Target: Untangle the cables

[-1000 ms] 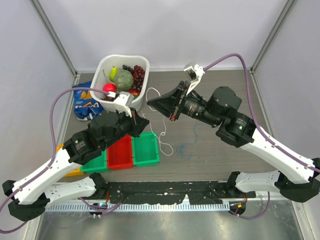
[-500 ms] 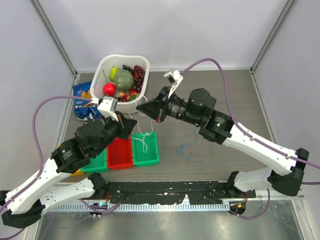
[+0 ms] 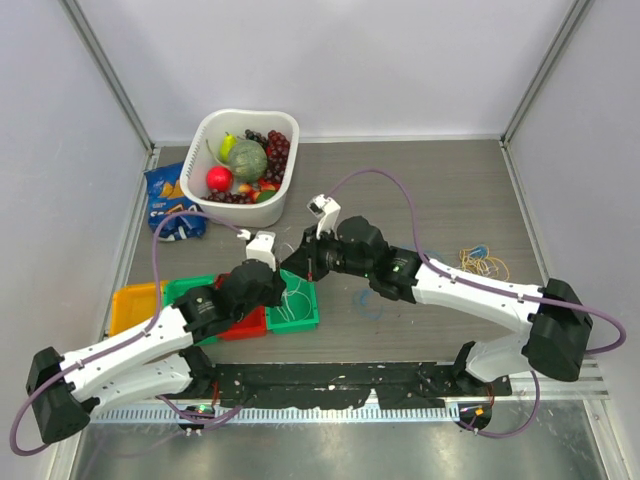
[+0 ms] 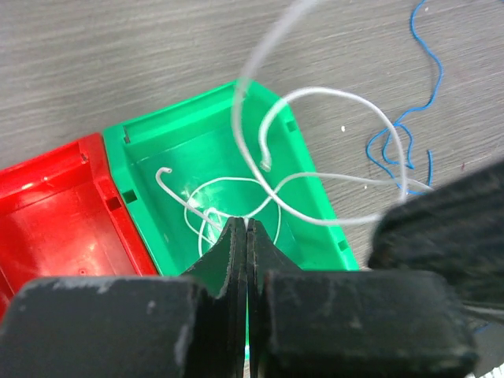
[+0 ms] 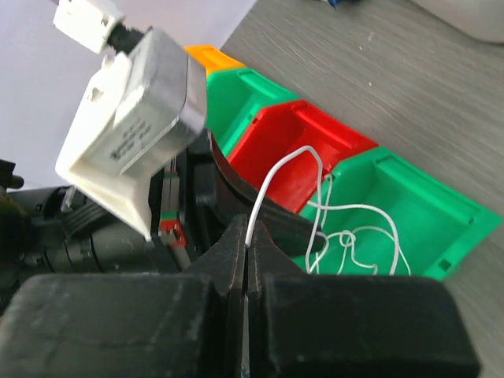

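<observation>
The left pincer (image 4: 246, 228) was held shut just above the green bin (image 4: 169, 153), and strands of the white cable (image 4: 327, 90) were seen running in to its tips, so the cable appeared to be gripped there. The right pincer (image 5: 247, 244) was also closed over the same bin, with the white cable pinched between its fingers and rising from them in an arch. The rest of that cable was coiled loosely on the bin's floor, and one loop was lifted over the bin's far rim. The blue cable (image 3: 374, 300) was left on the bench (image 3: 420, 190) just right of the green bin. The yellow cables (image 3: 483, 263) were bunched well to its right. The red bin (image 4: 55, 228) was set against its left wall.
</observation>
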`<state>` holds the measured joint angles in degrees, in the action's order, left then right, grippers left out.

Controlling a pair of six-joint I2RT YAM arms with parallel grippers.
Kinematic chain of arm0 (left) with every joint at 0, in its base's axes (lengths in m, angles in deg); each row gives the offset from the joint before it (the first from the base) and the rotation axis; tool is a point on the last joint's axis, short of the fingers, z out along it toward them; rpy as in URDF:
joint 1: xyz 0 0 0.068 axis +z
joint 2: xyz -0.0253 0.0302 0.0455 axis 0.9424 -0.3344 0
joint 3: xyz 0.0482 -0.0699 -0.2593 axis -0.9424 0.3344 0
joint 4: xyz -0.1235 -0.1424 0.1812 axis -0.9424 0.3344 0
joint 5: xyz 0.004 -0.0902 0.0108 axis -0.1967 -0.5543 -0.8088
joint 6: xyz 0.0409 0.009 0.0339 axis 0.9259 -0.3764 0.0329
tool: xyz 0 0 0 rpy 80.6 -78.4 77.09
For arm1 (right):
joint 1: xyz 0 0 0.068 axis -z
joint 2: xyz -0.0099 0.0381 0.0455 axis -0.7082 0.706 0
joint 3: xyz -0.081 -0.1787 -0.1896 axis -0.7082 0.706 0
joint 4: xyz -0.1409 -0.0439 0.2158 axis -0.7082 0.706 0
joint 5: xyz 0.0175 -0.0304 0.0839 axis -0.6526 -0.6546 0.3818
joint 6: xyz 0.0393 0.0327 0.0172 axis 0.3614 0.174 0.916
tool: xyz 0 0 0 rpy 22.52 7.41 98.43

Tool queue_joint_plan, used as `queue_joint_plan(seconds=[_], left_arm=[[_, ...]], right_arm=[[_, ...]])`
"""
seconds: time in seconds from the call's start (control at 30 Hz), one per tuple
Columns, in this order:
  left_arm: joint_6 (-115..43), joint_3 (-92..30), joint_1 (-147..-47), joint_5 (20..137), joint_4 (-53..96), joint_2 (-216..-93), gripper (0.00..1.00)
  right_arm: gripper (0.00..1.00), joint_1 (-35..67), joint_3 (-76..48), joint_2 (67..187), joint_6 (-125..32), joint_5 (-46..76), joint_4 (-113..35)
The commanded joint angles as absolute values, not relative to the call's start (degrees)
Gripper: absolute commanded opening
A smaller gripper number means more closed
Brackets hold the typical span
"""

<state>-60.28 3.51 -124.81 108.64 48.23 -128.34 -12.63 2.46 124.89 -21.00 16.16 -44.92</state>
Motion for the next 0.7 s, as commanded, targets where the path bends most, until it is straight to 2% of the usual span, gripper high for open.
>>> queue_joint_plan(seconds=[0.0,0.1,0.2,0.3,0.67], left_arm=[[-64.16,5.16,-124.69,109.39,41.14,-129.40,0.00],[-65.57,6.22,-124.69,108.86,41.84,-129.23,0.00],[-66.36,6.22,-124.61,109.29,44.12,-127.65,0.06],[-69.17,5.96,-124.61,110.70,48.42,-125.02,0.23],[-69.54,2.10,-124.69,106.75,56.51,-112.80,0.62]], right_arm=[[0.01,-13.10,5.18,119.02,-19.55,12.66,-48.21],[0.00,-13.10,5.97,118.58,-19.90,12.04,-46.80],[0.01,-13.10,6.42,118.58,-19.81,11.87,-46.98],[0.01,-13.10,6.33,118.84,-19.98,11.87,-46.71],[0.01,-13.10,4.05,125.25,-18.58,14.68,-48.11]])
